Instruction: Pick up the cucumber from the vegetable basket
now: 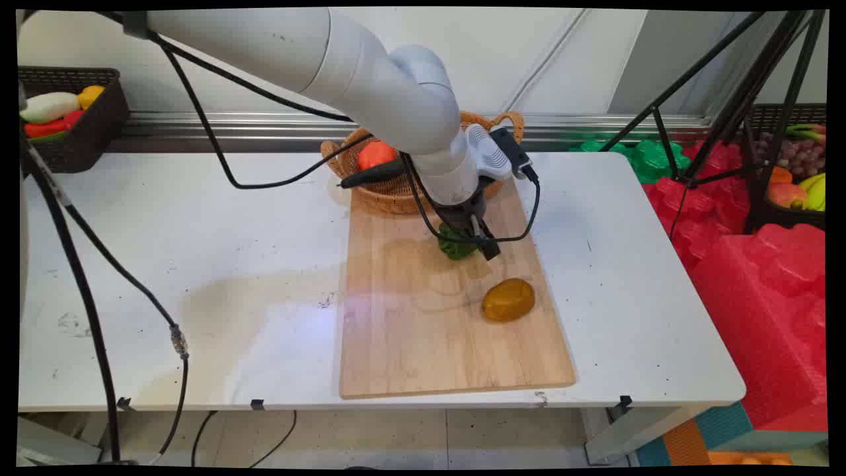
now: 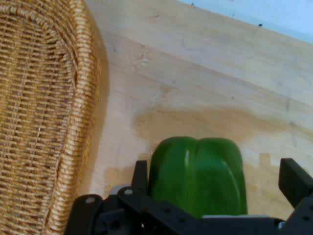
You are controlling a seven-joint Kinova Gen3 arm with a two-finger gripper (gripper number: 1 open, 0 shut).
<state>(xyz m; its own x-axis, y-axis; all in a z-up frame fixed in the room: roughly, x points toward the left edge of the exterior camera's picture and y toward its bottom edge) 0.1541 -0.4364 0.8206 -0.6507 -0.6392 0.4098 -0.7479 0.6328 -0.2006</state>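
Black linkage of the tool [image 2: 215,196] fills the near edge of the hand view, its fingers spread apart either side of a green bell pepper [image 2: 196,174], the right finger clear of it, contact on the left not discernible. The pepper rests on the wooden cutting board [image 1: 423,330]. A wicker basket [image 1: 390,192] lies just behind the tool, holding an orange-red fruit [image 1: 375,154]. A yellow-brown fruit [image 1: 508,299] lies near, toward the camera. The board is carried by the white worktop [image 1: 198,264].

The white robot arm [image 1: 370,73] hid much of the round woven wicker basket [image 1: 386,192]; the glossy green bell pepper [image 1: 455,244] was partly covered by the black gripper [image 1: 481,246].
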